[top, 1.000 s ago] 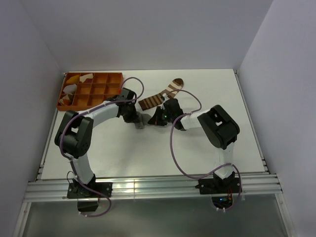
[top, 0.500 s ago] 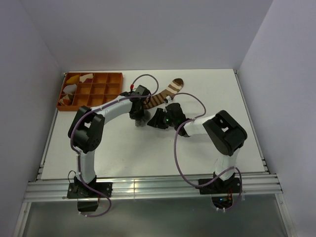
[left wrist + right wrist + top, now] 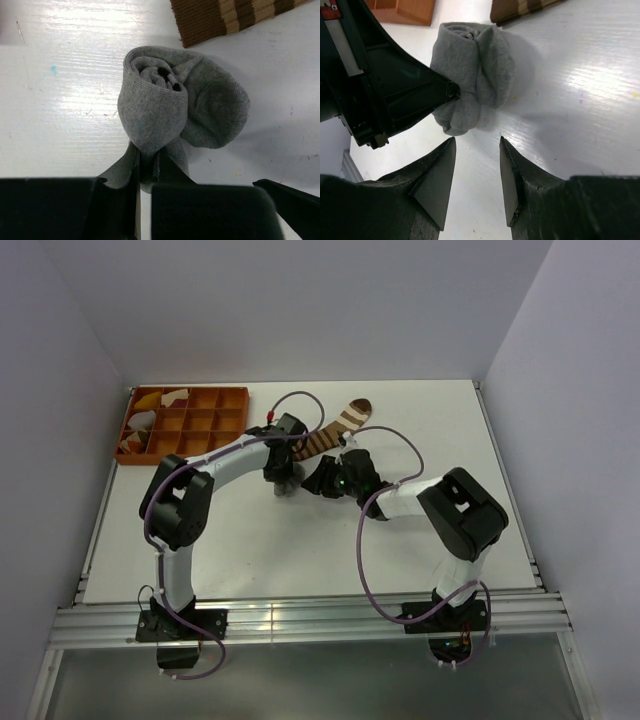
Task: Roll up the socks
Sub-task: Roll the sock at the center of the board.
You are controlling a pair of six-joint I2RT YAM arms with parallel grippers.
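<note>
The grey sock lies rolled into a ball on the white table, just below the cuff of the brown sock with white stripes. My left gripper is shut on the near edge of the grey roll, fabric pinched between its fingers. In the right wrist view the grey sock sits just beyond my right gripper, which is open, holds nothing and does not touch the roll. The left gripper's tip presses into the roll from the left. The brown sock lies flat and unrolled.
An orange compartment tray with yellow and white cloth pieces stands at the back left of the table. The two arms meet near the table's middle, their wrists close together. White walls enclose the table on three sides.
My right gripper has opened, let go of the grey sock and drawn back slightly. The left gripper turned almost in place with the grey roll, and has held still for the last half second.
</note>
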